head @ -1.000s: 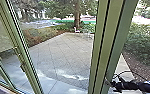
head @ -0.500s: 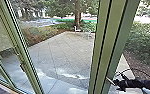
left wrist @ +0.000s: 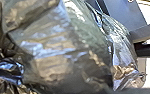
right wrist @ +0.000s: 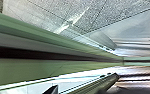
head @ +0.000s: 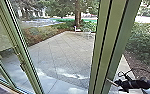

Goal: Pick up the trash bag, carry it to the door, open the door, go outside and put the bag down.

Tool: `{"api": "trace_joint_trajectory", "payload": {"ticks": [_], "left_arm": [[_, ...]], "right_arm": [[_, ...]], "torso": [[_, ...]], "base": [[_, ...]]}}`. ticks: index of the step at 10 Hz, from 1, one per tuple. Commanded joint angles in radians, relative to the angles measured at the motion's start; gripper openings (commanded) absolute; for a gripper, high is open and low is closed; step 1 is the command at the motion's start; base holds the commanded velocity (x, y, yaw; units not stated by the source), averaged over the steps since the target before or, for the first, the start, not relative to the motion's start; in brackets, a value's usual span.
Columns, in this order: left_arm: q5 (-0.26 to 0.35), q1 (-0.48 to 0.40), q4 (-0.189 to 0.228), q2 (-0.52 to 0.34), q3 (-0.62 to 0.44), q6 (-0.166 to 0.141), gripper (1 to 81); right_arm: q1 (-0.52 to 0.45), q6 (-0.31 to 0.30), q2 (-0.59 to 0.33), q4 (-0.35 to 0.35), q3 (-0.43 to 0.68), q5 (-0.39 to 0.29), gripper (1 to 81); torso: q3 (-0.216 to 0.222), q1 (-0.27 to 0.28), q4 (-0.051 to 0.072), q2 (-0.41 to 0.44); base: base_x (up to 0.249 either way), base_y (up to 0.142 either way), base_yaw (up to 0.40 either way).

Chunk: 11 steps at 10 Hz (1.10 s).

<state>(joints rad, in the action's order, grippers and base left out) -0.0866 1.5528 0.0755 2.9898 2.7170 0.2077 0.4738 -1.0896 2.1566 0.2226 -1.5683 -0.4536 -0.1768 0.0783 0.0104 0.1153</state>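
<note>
The step in hand seems to be the opening of the door. In the head view, the right arm [head: 143, 84] reaches from the right side, and its pincer [head: 119, 84] is beside the thick green door frame [head: 103, 50]. Whether this pincer is apart or clamped on something, I cannot tell. The trash bag [left wrist: 53, 50] is large and close in the left wrist view, so it is probably carried by the left arm; the state of the left pincer I cannot tell either. The paved yard [head: 63, 52] lies beyond the frame.

In my judgement, the next move asks for a steady push at the frame, with the bag kept away from its edge.

Compared with one second ago, the dark end of the right arm is slightly farther from the frame, and the cable [head: 131, 70] beside it bends differently. The frame appears a little wider at the top, but I cannot say if door or camera moved.
</note>
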Motion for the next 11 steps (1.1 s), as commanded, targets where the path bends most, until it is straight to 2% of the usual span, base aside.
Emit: {"api": "trace_joint_trajectory", "payload": {"ticks": [1, 5, 9, 11], "left_arm": [[0.067, -0.018, 0.012, 0.0, -0.003, 0.002, 1.0], [0.067, -0.018, 0.013, 0.002, -0.003, 0.002, 1.0], [0.067, -0.018, 0.015, 0.003, -0.003, 0.002, 1.0], [0.067, -0.018, 0.015, 0.006, -0.003, 0.002, 1.0]], "right_arm": [[-0.195, 0.039, -0.102, 0.112, -0.002, 0.004, 81.1], [-0.247, 0.039, -0.198, 0.113, 0.112, 0.004, 81.1], [-0.258, 0.045, -0.26, 0.112, 0.136, 0.009, 81.1], [-0.296, 0.047, -0.295, 0.135, 0.162, 0.001, 81.1]], "torso": [[0.0, 0.0, 0.0, 0.0], [0.0, 0.0, 0.0, 0.0], [0.0, 0.0, 0.0, 0.0], [0.0, 0.0, 0.0, 0.0]], "base": [[0.0, 0.0, 0.0], [0.0, 0.0, 0.0], [0.0, 0.0, 0.0], [0.0, 0.0, 0.0]]}}
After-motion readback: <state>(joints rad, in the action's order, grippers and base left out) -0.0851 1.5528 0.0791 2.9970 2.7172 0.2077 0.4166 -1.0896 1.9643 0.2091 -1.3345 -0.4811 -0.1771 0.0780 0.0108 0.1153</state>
